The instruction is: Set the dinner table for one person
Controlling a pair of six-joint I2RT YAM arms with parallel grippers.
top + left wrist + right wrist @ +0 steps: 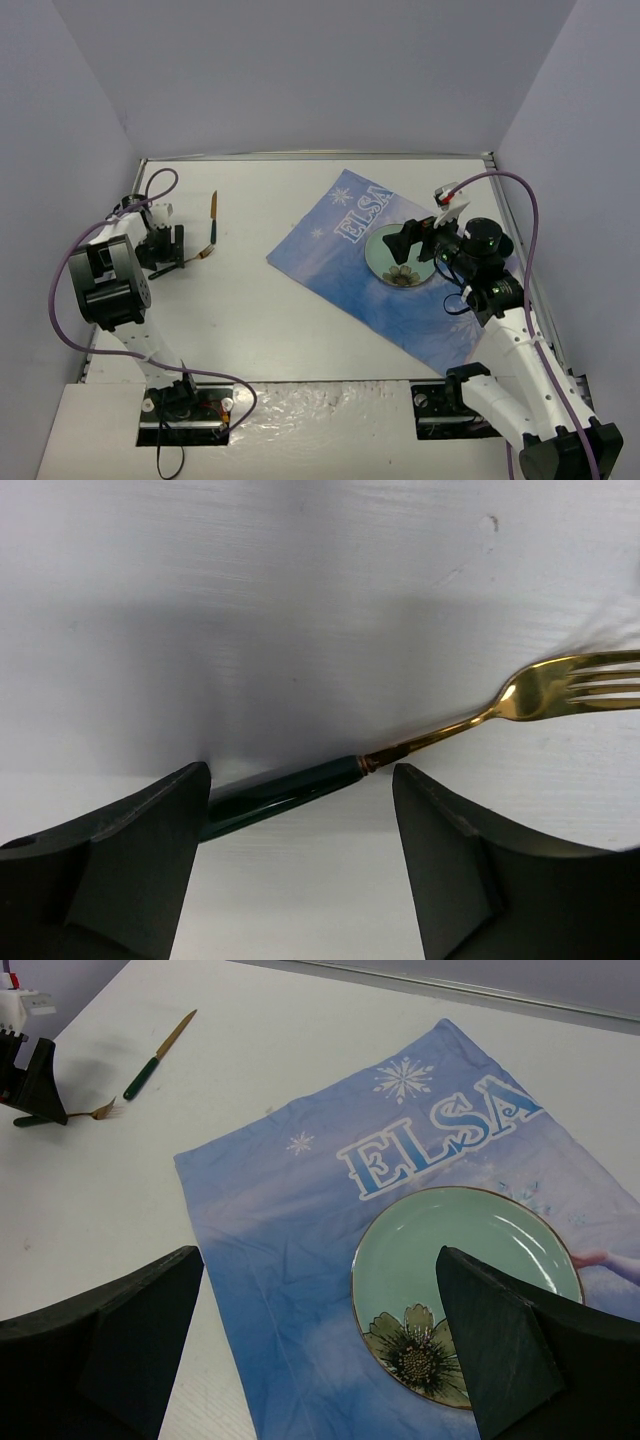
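So the dinner table (pixel 300 330) is that big white top taking up basically the whole scene, with both arms bolted at its near edge. On the right half there's a blue ELSA placemat (pixel 335 275) lying crooked, and a pale green plate (pixel 392 268) with a flower printed on its near side sits on it. The right gripper (pixel 412 240) hangs high over that plate with its jaws spread wide and nothing in them.

Over on the left, at about the same depth, the left gripper (pixel 300 777) is down at the tabletop. Its fingers are apart and straddle the dark green handle of a gold fork (pixel 520 695) lying flat, tines pointing right. I can't tell if either finger is touching it. A bit farther back is a matching knife (pixel 212 222), well clear of the placemat.
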